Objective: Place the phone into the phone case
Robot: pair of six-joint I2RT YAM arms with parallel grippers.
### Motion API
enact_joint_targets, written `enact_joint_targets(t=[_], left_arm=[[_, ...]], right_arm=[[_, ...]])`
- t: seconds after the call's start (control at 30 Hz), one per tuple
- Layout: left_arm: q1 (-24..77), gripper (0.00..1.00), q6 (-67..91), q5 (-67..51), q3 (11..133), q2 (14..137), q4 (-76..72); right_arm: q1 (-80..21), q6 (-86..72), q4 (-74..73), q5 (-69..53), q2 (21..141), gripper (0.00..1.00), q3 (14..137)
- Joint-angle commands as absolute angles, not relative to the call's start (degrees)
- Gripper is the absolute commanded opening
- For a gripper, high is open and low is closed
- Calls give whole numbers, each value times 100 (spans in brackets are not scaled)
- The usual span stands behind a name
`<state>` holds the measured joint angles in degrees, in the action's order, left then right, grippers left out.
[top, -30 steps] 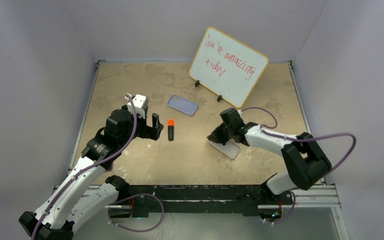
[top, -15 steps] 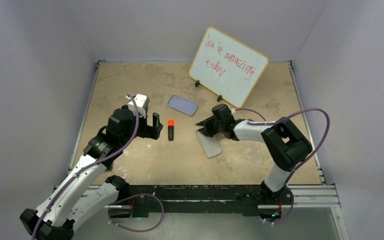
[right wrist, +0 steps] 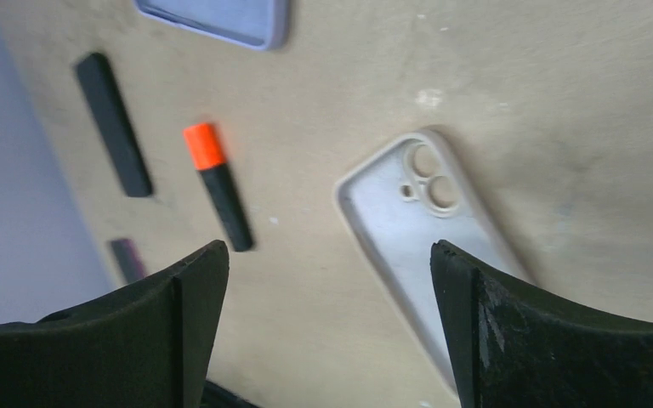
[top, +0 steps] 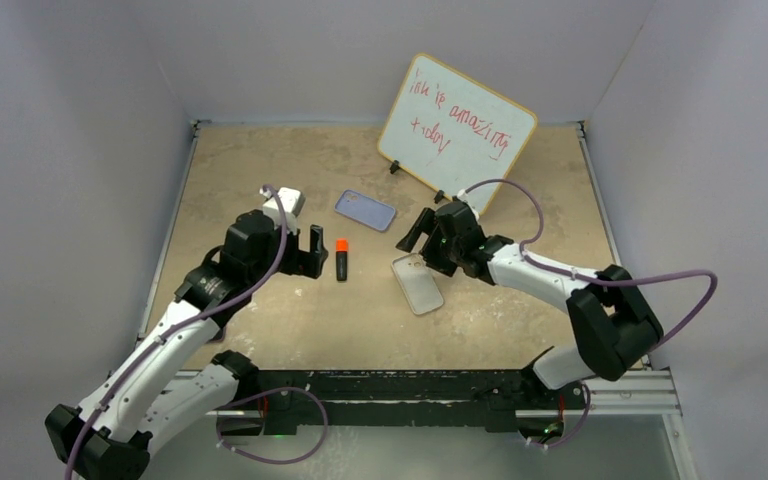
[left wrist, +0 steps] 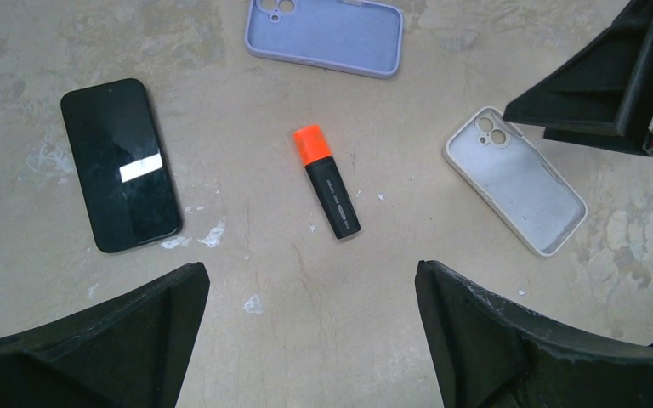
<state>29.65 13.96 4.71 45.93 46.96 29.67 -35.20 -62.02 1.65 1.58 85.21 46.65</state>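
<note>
The phone (left wrist: 121, 165) lies screen up and flat on the table, left of the marker in the left wrist view; in the top view my left wrist hides it. The lavender phone case (top: 365, 210) (left wrist: 324, 36) lies hollow side up further back, its corner also at the top of the right wrist view (right wrist: 217, 19). My left gripper (top: 310, 250) (left wrist: 308, 270) hangs open over bare table near the marker, holding nothing. My right gripper (top: 415, 238) (right wrist: 327, 246) is open and empty, just above a second, off-white case.
The off-white case (top: 418, 284) (left wrist: 514, 192) (right wrist: 425, 246) lies hollow side up right of centre. A black marker with an orange cap (top: 342, 258) (left wrist: 326, 181) lies between the two grippers. A whiteboard with red writing (top: 457, 132) stands at the back right. Walls enclose the table.
My right gripper swung toward the back, opened and let go of the off-white case, which now lies flat nearer the middle. The left arm barely moved.
</note>
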Motion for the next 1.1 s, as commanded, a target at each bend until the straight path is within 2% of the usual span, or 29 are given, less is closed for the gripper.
enact_joint_targets(t=[0.0,0.17,0.37,0.6,0.73,0.9,1.07], left_arm=[[2961,97,1467,387,4644,4935,2920],[2949,100,1664,407,4831,5164,3002],[2767,99,1771,278,5335,6250,3095],[1427,97,1679,-391,5729,7337,2739],[1222,97,1466,279,5951,7980,2857],[799,97,1457,28,6004,8477,2791],[704,99,1446,505,6765,9068,2917]], right_arm=[[-3531,-4553,-668,665,8066,97,4479],[-3526,-3923,-618,553,7657,99,4150],[-3529,-3488,-262,381,7725,98,3847],[-3535,-3333,202,-241,7993,95,3665],[-3534,-3344,229,-518,8044,94,3644],[-3533,-3331,261,-735,8216,92,3695],[-3544,-3276,344,-1236,8350,88,3816]])
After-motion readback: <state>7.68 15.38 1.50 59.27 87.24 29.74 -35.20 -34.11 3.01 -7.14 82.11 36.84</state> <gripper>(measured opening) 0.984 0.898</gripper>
